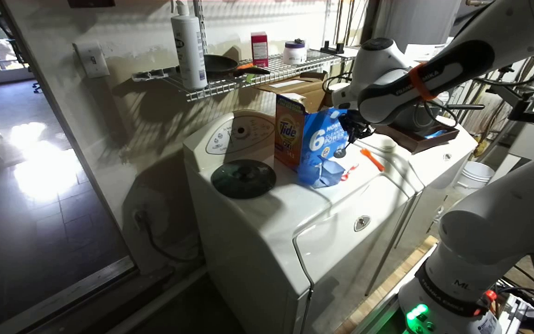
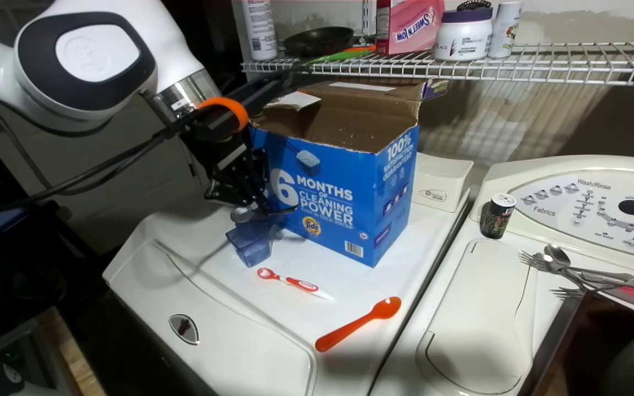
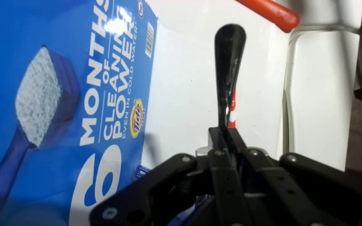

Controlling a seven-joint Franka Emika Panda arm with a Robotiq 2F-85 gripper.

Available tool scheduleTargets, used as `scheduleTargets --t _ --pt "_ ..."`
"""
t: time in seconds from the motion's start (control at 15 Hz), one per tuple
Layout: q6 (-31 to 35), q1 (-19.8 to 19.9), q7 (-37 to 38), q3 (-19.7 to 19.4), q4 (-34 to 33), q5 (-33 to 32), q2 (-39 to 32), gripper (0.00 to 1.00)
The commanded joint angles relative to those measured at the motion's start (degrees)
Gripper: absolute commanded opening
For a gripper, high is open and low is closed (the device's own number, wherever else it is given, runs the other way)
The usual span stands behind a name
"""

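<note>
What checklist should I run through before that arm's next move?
1. Jaws shut on the black-handled spoon: ok.
2. Blue scoop mouth up on the white machine: ok.
3. Spoon's bowl directly above the scoop: cannot tell; close, but the views don't settle it.
4. Jaws clear of the detergent box: cannot tell; the gap is hard to judge.
5. Red-and-white spoon well away from the scoop: not ok; it lies close by.

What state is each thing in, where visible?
Black-handled spoon, held.
Gripper, shut on that spoon.
Tide box, upright, top open.
Blue scoop, set down, contents unclear.
Red-and-white spoon, lying flat.
Orange spoon, lying flat.
Appliance door, shut.
Black can, upright.
Pump bottle, upright.
</note>
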State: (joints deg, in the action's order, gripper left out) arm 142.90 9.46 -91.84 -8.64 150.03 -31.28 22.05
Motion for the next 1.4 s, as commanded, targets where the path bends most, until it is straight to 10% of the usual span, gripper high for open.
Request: scheduleTargets --t 0.0,1.33 --pt "3.2 1.2 4.5 1.3 0.5 -5.6 -1.3 0.02" --pt "6.3 -0.3 18.5 1.3 0.0 -23.7 -3.8 0.02"
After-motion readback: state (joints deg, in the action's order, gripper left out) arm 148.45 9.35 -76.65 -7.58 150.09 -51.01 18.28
